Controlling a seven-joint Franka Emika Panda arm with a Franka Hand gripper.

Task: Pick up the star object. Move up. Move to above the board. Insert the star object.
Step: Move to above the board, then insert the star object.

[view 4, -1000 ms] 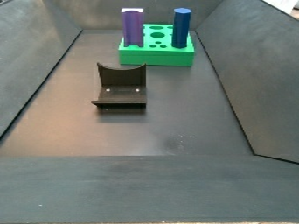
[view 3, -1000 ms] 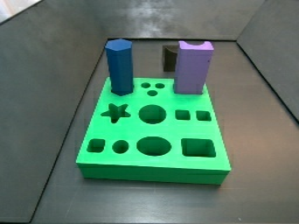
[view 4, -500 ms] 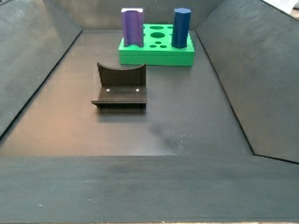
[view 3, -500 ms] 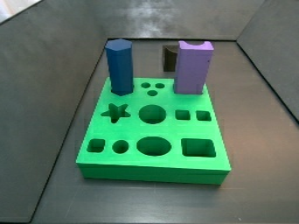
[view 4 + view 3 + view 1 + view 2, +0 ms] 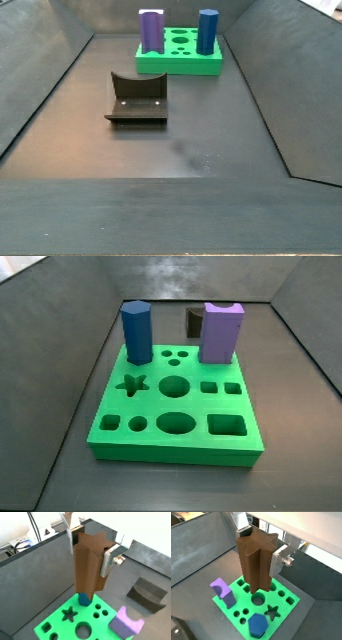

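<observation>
In both wrist views my gripper [image 5: 88, 561] [image 5: 256, 556] is shut on the star object [image 5: 90, 569] [image 5: 254, 562], a tall dark brown ridged prism held upright between the silver fingers. It hangs above the green board [image 5: 56, 615] [image 5: 283, 592], clear of its top. The star hole [image 5: 67, 615] [image 5: 272, 611] [image 5: 130, 383] lies open near the blue column and off to one side of the prism's lower end. Both side views show the board [image 5: 160, 448] [image 5: 181, 68] but neither the gripper nor the star object.
A blue hexagonal column [image 5: 135, 331] [image 5: 209, 30] [image 5: 256, 624] and a purple notched column [image 5: 221, 331] [image 5: 152, 30] [image 5: 127, 622] stand in the board's back row. The fixture [image 5: 136, 97] [image 5: 148, 592] stands on the dark floor away from the board. Grey walls enclose the floor.
</observation>
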